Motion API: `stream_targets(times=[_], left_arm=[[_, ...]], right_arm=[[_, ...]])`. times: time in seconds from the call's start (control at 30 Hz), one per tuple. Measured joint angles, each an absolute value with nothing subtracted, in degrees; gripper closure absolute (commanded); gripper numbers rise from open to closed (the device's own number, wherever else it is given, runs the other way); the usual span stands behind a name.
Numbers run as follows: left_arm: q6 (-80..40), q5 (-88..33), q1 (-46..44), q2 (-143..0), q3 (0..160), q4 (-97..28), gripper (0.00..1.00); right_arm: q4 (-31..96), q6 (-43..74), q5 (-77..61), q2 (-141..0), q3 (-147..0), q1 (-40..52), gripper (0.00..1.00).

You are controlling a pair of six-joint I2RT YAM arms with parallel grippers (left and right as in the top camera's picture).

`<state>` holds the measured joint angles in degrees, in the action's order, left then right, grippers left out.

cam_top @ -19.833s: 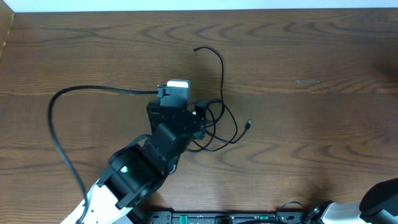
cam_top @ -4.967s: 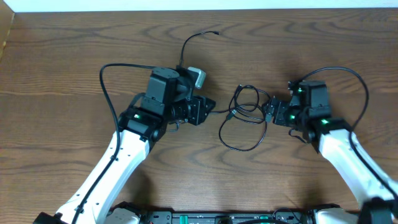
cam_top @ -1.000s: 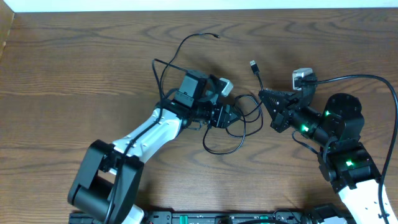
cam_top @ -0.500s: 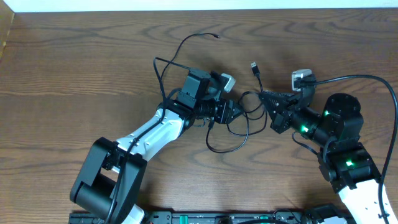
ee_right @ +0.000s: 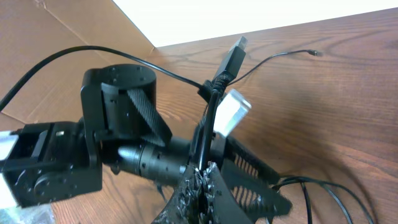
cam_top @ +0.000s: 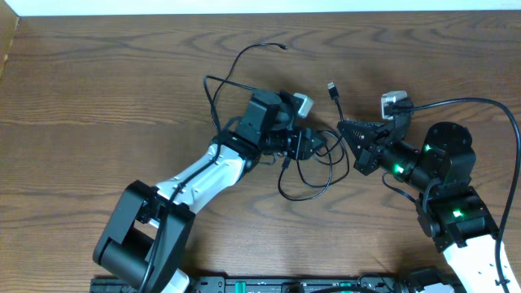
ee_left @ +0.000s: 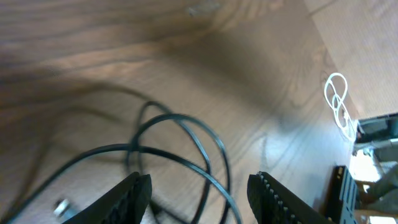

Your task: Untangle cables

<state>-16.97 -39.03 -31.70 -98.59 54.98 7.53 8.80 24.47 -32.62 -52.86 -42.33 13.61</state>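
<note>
Black, thin, crossed over itself: logged the black cable point(ee_left: 180, 117) bunched at desk point(cam_top: 98, 73) centre, with its slack loop point(cam_top: 299, 198) sagging toward 6 o'clock, nearest the arm bases. Judged mid-task, with several crossings left and no strand drawn free yet.

Step in hand, by the look: spreading the bunch between the two arms. To do it well:
- Keep the right-hand pinch firm as the anchor.
- Close the left on one strand only, never on two that cross.
- Draw toward 9 o'clock, low and slow over the wood.
- Stop and re-pick if the loops cinch tighter instead of opening.

Left jaws: roughly half apart, straddling the loops. Saw strands passing through the gap between the fingers point(ee_left: 134, 194). Gripping nothing, as far as can be told.

Right jaws: clamped shut on the black cable just below its plug end point(cam_top: 332, 86), holding the plug up off the desk toward 12 o'clock.

Farther out at 11 o'clock: noted a second thin free end point(cam_top: 282, 47) lying flat on bare wood. Cannot tell whether it belongs to the same cord.

Farthest, at 3 o'clock in the left wrist view: noted a small white loop point(ee_left: 337, 102), well apart from the bunch. Possibly the white cable, but too small to tell.
</note>
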Motion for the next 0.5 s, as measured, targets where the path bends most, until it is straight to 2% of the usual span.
stream_targets(times=[0.5], left_arm=[[-17.8,-32.9,-35.4,-101.0,55.0,4.8,0.45]], right_arm=[[9.0,25.2,-32.9,-52.5,-42.3,13.6,0.99]])
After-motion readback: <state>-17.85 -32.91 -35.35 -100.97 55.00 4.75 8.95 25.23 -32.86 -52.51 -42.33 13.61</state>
